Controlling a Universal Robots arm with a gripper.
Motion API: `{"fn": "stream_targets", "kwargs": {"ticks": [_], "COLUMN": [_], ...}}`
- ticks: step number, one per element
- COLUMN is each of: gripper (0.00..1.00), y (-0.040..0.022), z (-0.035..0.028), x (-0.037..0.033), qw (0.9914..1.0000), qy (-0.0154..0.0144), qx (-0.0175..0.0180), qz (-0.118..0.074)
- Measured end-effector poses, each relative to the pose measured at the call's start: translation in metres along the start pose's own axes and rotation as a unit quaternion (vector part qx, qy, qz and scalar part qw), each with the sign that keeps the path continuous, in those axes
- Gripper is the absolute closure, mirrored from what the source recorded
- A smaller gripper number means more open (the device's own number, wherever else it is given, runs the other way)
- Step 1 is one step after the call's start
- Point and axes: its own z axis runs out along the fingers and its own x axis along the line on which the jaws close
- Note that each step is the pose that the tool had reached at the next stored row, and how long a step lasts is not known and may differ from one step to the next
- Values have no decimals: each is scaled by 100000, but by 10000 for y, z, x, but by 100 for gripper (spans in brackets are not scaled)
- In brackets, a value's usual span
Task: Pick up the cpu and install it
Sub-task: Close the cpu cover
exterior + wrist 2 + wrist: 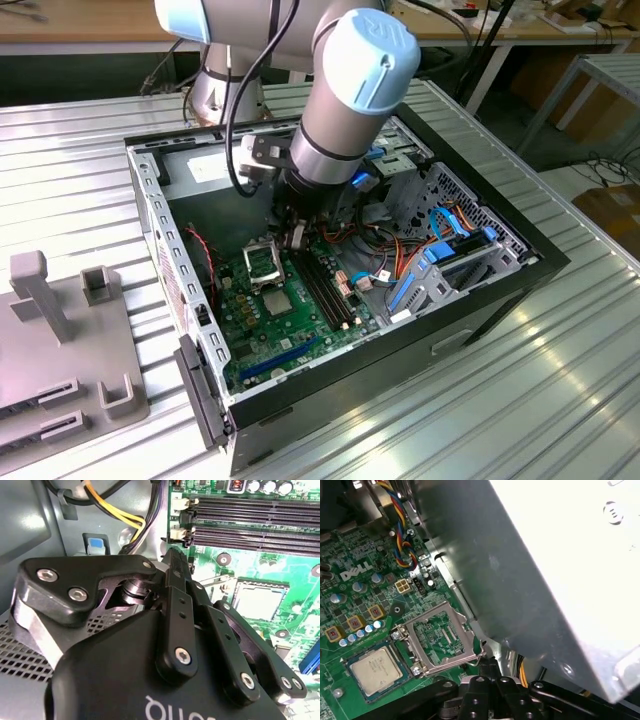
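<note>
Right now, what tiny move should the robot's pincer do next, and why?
Probably tip the raised square metal frame down over the silver square chip. The chip already lies seated, the frame stands open beside it, and the pincer sits at the frame's edge.

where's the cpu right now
In the first wrist view the cpu sits flat in its socket on the motherboard, beside the raised socket frame.

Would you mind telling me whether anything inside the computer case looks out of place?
The metal socket frame stands hinged open, not clamped down, beside the cpu, which lies flat and uncovered on the motherboard. Nothing else stands out.
</note>
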Motion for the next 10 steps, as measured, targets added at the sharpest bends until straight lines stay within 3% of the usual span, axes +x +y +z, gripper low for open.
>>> {"fn": "stream_targets", "kwargs": {"ticks": [6, 10], "gripper": [89, 89], "y": [18, 23], "z": [-86, -88], "x": [-8, -2], "qw": [100000, 100000], "qy": [15, 90], "qx": [4, 19], "qz": [-49, -152]}}
